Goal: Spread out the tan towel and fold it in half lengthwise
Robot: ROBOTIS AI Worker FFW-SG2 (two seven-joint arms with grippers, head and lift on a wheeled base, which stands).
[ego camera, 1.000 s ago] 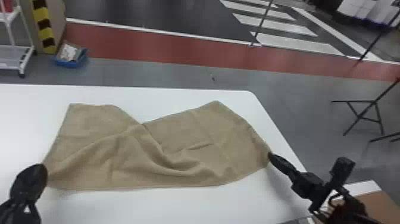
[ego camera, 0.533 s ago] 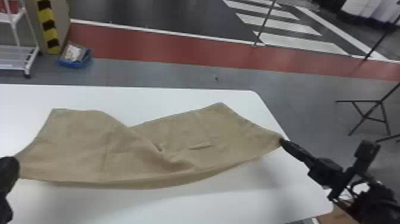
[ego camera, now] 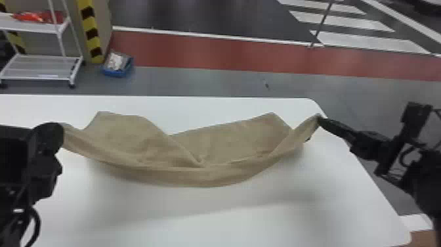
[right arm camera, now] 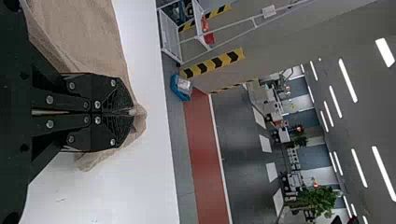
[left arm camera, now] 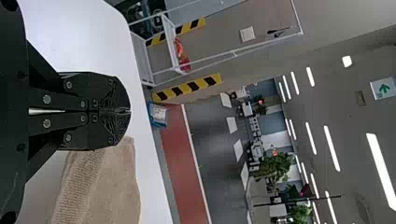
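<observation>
We held the tan towel's near edge aloft, our left gripper and right gripper each clamped on a corner, so it sagged between them, likely for carrying over the far part, which lay rumpled on the white table as the fold's base.

The head view faces forward and down over the desk. Wrist views, lying sideways, look from close behind the left hand and right hand into the room. All share the red floor strip.
</observation>
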